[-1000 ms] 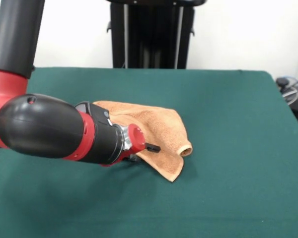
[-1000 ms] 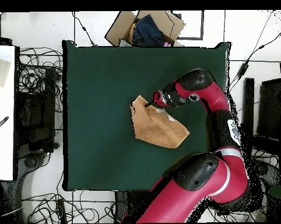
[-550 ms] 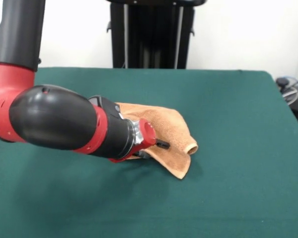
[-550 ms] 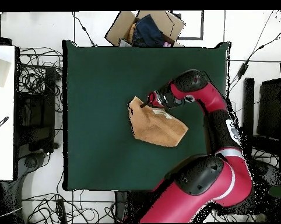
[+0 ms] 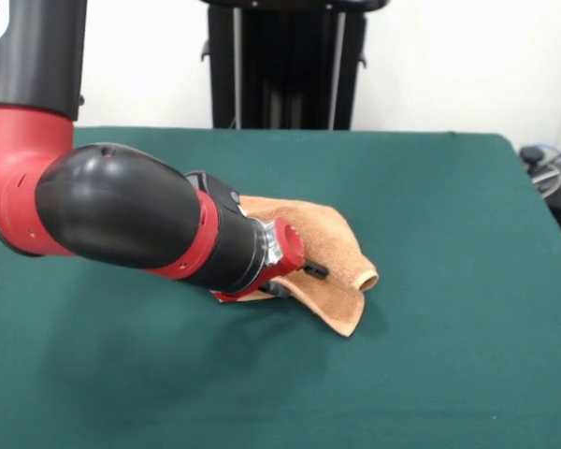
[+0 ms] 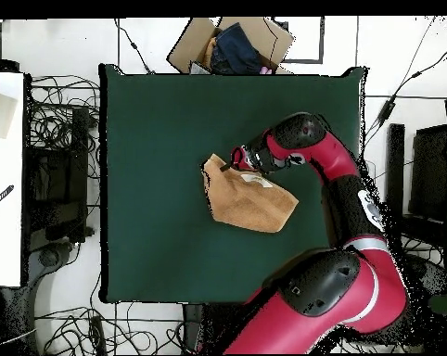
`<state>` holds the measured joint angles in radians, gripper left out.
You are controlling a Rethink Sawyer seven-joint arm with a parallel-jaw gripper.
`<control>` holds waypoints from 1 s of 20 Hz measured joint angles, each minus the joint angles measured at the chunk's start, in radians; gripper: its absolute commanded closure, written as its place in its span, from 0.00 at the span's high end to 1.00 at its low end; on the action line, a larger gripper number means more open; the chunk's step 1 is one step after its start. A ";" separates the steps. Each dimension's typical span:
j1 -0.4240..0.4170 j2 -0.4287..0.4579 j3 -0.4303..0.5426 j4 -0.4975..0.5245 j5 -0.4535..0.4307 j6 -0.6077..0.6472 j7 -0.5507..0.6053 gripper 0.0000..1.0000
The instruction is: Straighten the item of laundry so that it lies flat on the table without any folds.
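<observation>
While pincer (image 5: 310,271) state unreadable, rumpled orange-tan terry towel (image 5: 329,254) risks bunching, dragging across dark green felt surface (image 5: 449,206) instead of flattening.

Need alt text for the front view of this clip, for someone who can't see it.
A red and black robot arm reaches in low from the left, its gripper down at a crumpled orange-tan towel on a dark green table. The towel is folded over itself, with one corner rolled into a small tube on its right side.
</observation>
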<state>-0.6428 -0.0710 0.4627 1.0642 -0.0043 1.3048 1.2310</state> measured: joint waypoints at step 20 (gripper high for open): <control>0.000 -0.014 0.009 0.049 -0.006 -0.095 0.000 1.00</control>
<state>-0.6428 -0.0853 0.4716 1.1135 -0.0106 1.2100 1.2310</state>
